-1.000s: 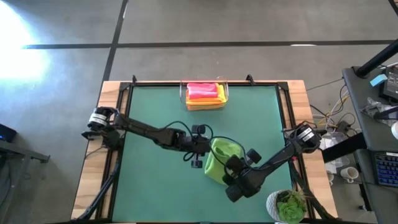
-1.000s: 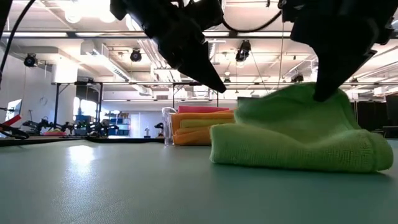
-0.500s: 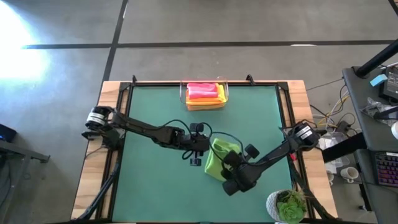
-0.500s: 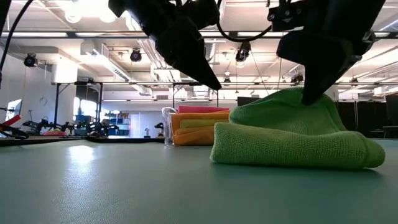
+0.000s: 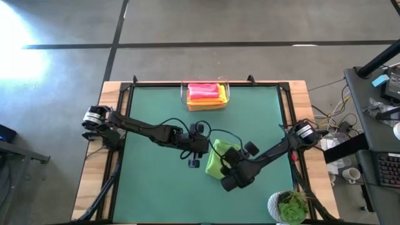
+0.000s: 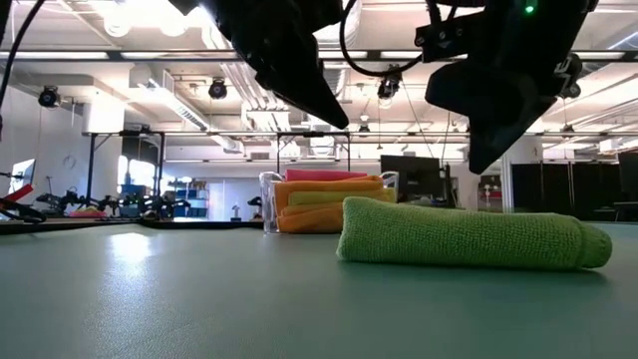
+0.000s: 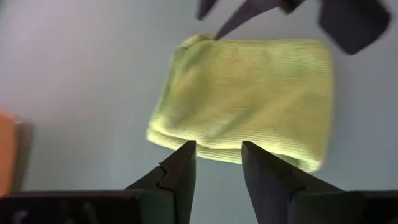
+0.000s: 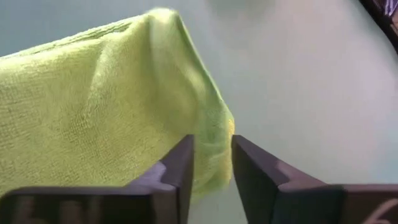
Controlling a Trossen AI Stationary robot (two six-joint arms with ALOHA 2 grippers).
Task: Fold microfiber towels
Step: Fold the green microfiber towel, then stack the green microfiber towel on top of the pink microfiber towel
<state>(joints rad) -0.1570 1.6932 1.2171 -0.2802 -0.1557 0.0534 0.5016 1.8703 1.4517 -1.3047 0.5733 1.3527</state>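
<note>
In the high view, a folded lime-green microfiber towel is lying flat on the green table mat, just below the centre of the frame, while a clear plastic bin at the top centre is holding a stack of a hot pink towel, a yellow towel and an orange towel. The left gripper is reaching in from the left edge and hovering beside the lime towel's left side; the right gripper is coming in from the right edge and sitting over the towel's lower right part. A potted green plant is standing at the bottom right. In the low view, the lime towel is lying as a flat roll in the centre right, both dark arms are hanging above it without touching it, and the bin with its stack is showing behind it. In the left wrist view, the left gripper is holding its fingers slightly parted and empty, with the lime towel filling the centre. In the right wrist view, the right gripper is likewise keeping a narrow gap with nothing pinched, just above the lime towel's edge.
</note>
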